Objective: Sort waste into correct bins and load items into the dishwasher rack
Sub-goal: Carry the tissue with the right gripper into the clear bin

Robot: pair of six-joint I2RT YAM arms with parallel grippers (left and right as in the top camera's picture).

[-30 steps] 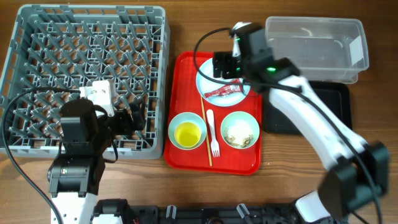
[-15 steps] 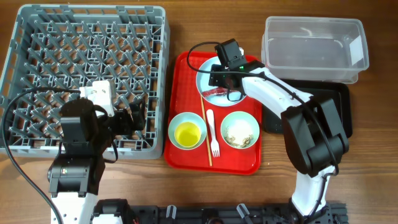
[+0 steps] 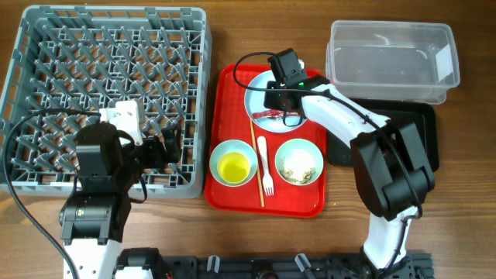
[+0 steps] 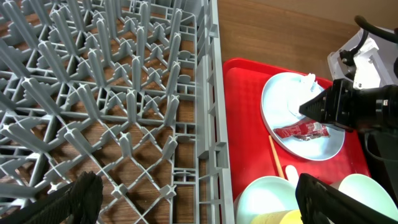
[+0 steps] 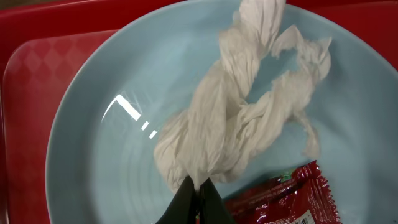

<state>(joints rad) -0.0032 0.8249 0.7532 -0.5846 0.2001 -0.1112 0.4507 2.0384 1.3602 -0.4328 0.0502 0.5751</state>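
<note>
The right tool (image 5: 199, 202) is seen with its two fingers pressed together and clamped on the lower end of the white crumpled scrap (image 5: 242, 118). The scrap is spread across the plate (image 5: 112, 143), just beside the red sachet wrapper (image 5: 283, 199), and the plate is carried on the red serving tray (image 3: 232, 155) on the desk (image 3: 232, 39). The left tool (image 4: 199, 190) is held with its fingers wide apart over the dishwasher rack (image 4: 124, 93).

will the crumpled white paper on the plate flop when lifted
The crumpled white paper scrap looks thin, twisted: probably floppy, light. Likely to dangle from the right pincer; the glossy pale blue round plate shouldn't snag it.
</note>
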